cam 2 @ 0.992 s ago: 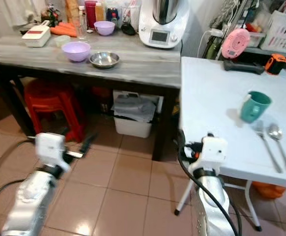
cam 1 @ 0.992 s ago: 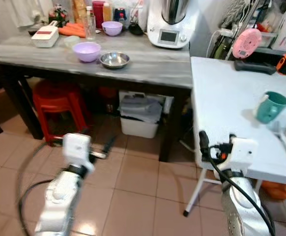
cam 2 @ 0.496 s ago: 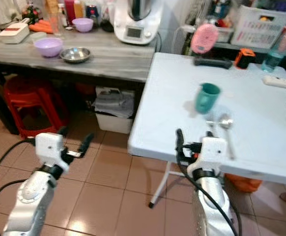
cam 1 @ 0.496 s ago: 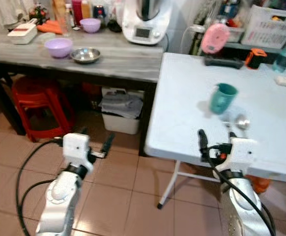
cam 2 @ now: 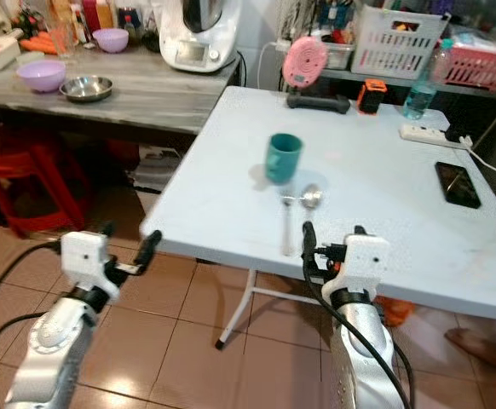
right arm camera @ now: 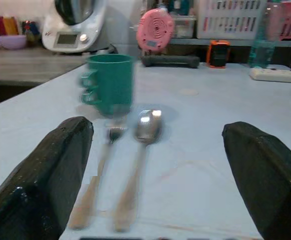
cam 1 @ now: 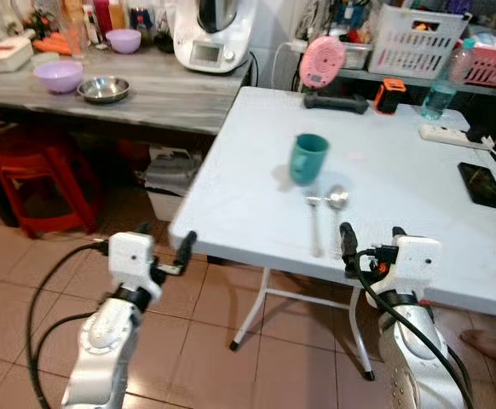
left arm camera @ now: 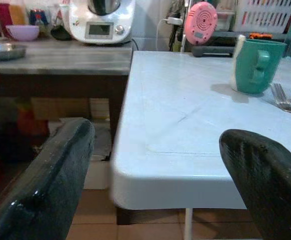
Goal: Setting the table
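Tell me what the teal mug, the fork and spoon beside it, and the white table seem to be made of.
Teal mug: probably glazed ceramic or plastic, opaque with a soft sheen. Fork and spoon: likely stainless steel; the silver spoon bowl reflects light. White table: apparently moulded plastic top, matte with rounded edges, on thin white metal-looking legs.

The mug (cam 1: 307,158) is teal on a pale blue-white desk (cam 1: 384,213); beside it lie a silver fork (cam 1: 314,221) and spoon (cam 1: 337,198). The far-left desk (cam 1: 146,94) is streaked grey, bearing a lilac bowl (cam 1: 58,75) and steel dish (cam 1: 103,88). Red stool (cam 1: 35,175), terracotta floor tiles (cam 1: 205,358), pink round gadget (cam 1: 321,61).
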Robot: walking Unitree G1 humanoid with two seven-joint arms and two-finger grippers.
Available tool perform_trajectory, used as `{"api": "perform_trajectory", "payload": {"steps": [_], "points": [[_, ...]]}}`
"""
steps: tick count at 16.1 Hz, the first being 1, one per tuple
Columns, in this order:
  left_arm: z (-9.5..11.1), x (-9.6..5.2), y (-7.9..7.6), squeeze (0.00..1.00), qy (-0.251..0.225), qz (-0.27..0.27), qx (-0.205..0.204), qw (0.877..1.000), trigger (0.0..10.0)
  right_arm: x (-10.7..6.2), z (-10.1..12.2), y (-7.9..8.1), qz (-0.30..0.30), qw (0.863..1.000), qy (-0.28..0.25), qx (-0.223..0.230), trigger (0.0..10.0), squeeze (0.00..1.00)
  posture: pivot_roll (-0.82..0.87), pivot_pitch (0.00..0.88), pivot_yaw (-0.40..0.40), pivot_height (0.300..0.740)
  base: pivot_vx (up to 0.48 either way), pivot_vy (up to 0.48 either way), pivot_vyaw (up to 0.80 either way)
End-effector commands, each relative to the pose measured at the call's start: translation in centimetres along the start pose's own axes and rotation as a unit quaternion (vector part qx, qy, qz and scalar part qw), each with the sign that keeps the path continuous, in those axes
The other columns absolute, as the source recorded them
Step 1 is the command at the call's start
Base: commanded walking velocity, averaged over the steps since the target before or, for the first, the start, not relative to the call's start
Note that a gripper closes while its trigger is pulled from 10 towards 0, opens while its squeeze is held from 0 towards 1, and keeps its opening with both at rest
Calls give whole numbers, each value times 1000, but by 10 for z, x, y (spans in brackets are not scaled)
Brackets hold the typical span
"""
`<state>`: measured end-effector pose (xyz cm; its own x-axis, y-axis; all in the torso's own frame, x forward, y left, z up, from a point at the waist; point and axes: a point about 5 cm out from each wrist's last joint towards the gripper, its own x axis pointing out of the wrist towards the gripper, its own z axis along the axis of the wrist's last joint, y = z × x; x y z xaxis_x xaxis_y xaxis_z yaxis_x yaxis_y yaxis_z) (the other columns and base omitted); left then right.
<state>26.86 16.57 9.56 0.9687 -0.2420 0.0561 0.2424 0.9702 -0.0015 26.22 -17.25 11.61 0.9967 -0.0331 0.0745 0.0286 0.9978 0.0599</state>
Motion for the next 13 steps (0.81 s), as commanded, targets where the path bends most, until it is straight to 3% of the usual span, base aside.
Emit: {"api": "perform_trajectory", "payload": {"steps": [1, 6, 13], "points": [[0, 2, -9, 0, -1, -23, -6, 1000, 10000, -1, 0, -4, -12, 1000, -1, -3, 10000, 0, 17, 0, -11, 740, 0, 0, 0], [2, 3, -13, 0, -10, -45, -8, 999, 10000, 1, -1, -1, -1, 1000, 1, -6, 10000, 0, 17, 0, -14, 740, 0, 0, 0], [3, 1, -17, 0, -14, -62, -15, 998, 10000, 2, 2, 3, 15, 1000, -7, -10, 10000, 0, 14, 0, -15, 740, 321, 0, 0]]}}
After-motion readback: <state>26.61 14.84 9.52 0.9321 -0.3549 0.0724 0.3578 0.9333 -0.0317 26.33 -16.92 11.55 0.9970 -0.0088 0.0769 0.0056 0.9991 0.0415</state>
